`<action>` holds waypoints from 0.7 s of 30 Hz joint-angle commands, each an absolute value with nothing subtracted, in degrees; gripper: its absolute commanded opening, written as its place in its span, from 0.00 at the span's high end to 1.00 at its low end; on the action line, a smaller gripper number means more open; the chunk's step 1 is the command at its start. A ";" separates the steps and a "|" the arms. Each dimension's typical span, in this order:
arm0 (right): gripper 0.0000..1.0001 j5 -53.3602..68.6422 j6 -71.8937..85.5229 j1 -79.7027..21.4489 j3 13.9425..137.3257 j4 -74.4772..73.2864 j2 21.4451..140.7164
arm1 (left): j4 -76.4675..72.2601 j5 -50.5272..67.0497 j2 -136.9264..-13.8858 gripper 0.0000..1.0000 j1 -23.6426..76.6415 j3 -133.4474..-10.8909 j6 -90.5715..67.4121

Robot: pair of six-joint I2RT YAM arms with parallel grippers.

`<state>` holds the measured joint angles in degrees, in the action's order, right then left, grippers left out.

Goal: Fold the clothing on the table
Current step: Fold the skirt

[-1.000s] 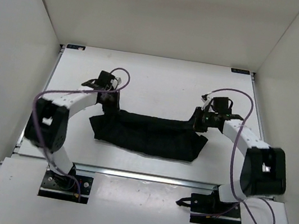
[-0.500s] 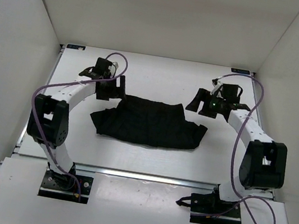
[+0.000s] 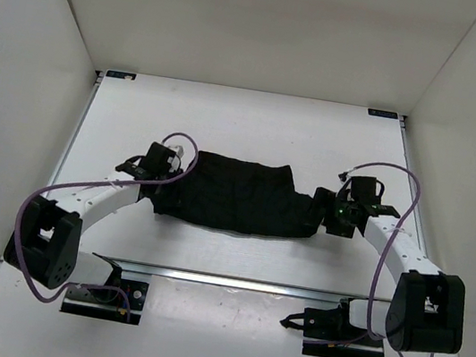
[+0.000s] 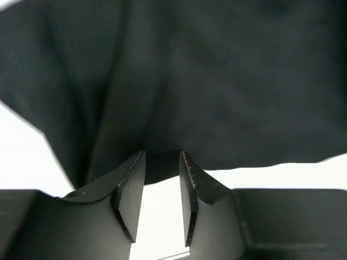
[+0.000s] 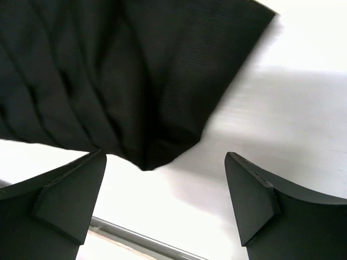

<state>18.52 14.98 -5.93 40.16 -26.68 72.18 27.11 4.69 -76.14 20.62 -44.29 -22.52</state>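
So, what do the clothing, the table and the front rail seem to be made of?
Clothing: soft, thin woven fabric in matt black. The right wrist view shows a fine weave and pleat folds. The fibre cannot be told.
Table: a hard, smooth white board, perhaps laminate or painted, with a flat, even surface.
Rail: metal, probably aluminium, silvery and catching the light.

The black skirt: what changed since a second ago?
Both claws let go of the clothing, and it kept much the same wide shape. The left claw and right claw lifted away, then came down low at its two ends. It stays on the table.
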 commanded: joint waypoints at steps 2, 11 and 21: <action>0.12 14.25 12.92 -6.59 41.57 -26.63 72.94 | 24.70 0.18 -74.71 0.59 18.81 -42.28 -23.38; 0.11 17.40 13.18 -7.12 42.71 -19.78 79.71 | 23.11 0.09 -82.08 0.61 17.14 -44.65 -21.36; 0.65 20.74 14.23 -7.30 45.79 -16.79 86.57 | 22.94 1.31 -89.38 0.62 17.14 -48.34 -20.04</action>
<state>19.79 13.74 -7.09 43.40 -20.01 86.00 23.90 1.04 -87.90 17.30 -45.98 -21.23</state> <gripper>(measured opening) 0.379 0.383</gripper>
